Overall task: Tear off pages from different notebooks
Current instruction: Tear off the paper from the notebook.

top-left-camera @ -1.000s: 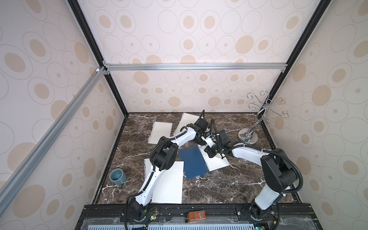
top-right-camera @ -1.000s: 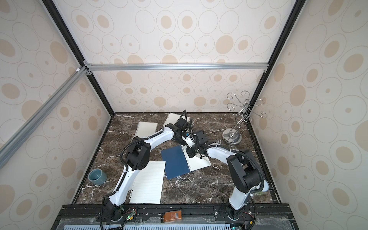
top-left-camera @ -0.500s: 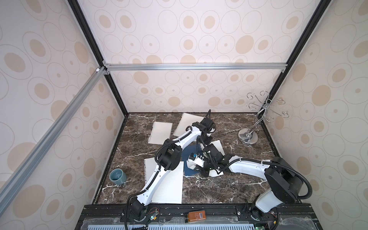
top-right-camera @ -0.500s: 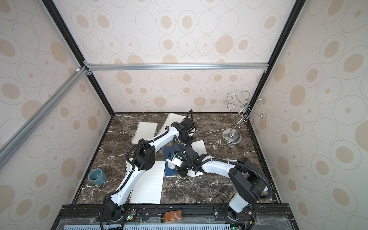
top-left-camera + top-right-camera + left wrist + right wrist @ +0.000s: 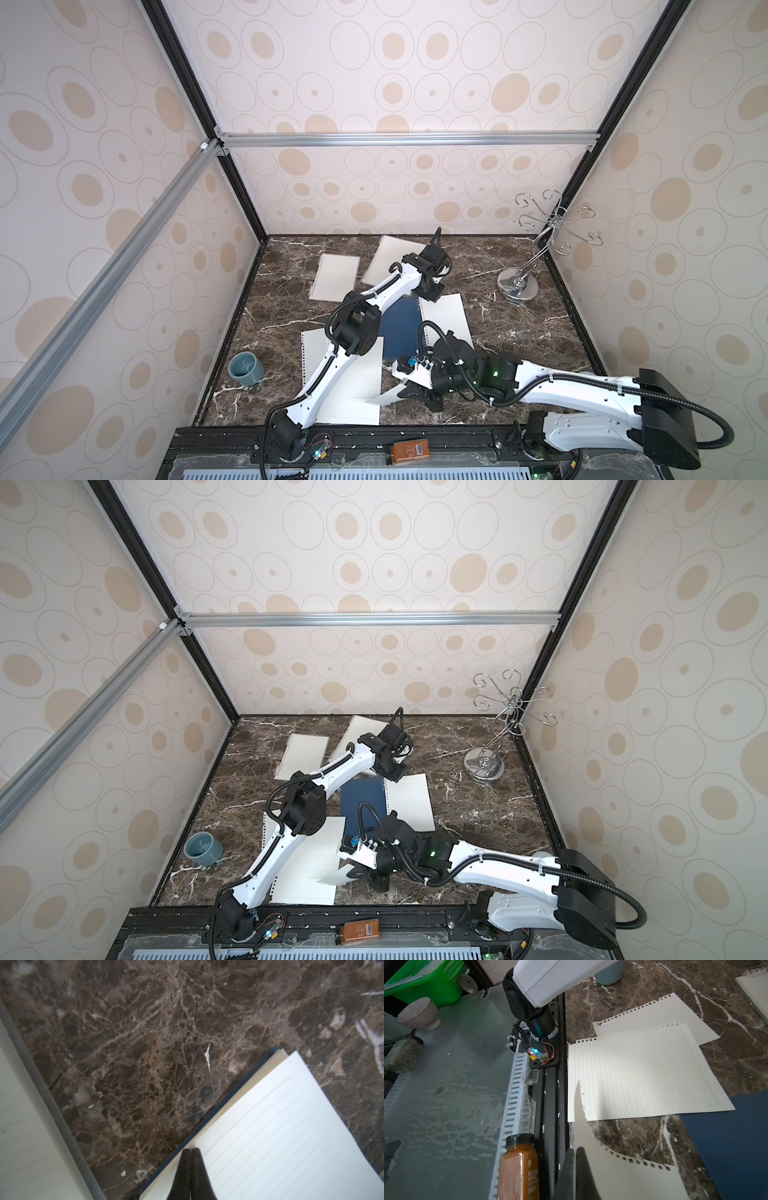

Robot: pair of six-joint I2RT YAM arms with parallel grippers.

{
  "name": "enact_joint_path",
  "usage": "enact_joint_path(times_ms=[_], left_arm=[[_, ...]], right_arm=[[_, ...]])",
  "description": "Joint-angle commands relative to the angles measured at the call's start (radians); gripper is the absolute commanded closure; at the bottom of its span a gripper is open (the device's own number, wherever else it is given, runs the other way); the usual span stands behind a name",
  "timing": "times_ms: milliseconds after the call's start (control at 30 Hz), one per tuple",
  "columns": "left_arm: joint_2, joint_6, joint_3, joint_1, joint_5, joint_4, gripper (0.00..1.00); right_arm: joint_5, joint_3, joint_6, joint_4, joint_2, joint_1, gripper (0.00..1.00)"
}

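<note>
The dark-blue notebook (image 5: 401,328) lies open mid-table, its lined white page (image 5: 446,320) facing up. My left gripper (image 5: 432,294) (image 5: 192,1150) is shut, its tips resting on that page at the notebook's far edge, nothing between them. Near the table's front, my right gripper (image 5: 411,390) (image 5: 576,1149) is shut on a torn page (image 5: 623,1172) with ragged holes, curling above the table. Two loose pages (image 5: 643,1076) (image 5: 664,1014) lie overlapped at the front left. The small white notebook (image 5: 334,277) and the larger one (image 5: 388,259) lie at the back.
A blue-grey cup (image 5: 246,368) stands at the front left. A metal hook stand (image 5: 517,284) is at the back right. An orange bottle (image 5: 519,1169) lies on the front rail, with a green basket (image 5: 425,980) beyond the table's front edge.
My right gripper has pulled the page off the dark-blue notebook and carried it to the front of the table. The left gripper has stayed at the notebook's far edge.
</note>
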Motion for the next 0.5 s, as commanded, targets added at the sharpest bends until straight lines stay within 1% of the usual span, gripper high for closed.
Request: enact_joint_path(times_ms=[0,100,133,167,200,267,333,467], left_arm=[[0.098,0.003,-0.006,0.014,-0.036,-0.071,1.00],[0.105,-0.004,0.031,0.019,-0.041,-0.064,1.00],[0.107,-0.009,0.046,0.023,-0.039,-0.061,1.00],[0.108,-0.014,0.063,0.027,-0.037,-0.059,1.00],[0.106,-0.017,0.072,0.030,-0.038,-0.056,1.00],[0.085,-0.023,0.076,0.037,-0.034,-0.038,1.00],[0.057,-0.027,0.076,0.040,-0.015,-0.010,1.00],[-0.008,-0.051,0.088,0.040,0.022,0.048,1.00]], right_arm=[[0.013,-0.012,0.069,-0.019,-0.075,0.004,1.00],[0.208,-0.002,0.090,-0.090,-0.139,-0.003,1.00],[0.272,0.008,0.100,-0.110,-0.159,-0.016,1.00],[0.299,0.020,0.125,-0.137,-0.175,-0.054,1.00],[0.295,0.028,0.159,-0.153,-0.187,-0.108,1.00],[0.253,0.039,0.236,-0.211,-0.213,-0.267,1.00],[0.279,0.035,0.273,-0.269,-0.240,-0.384,1.00],[0.350,0.061,0.287,-0.391,-0.247,-0.518,1.00]])
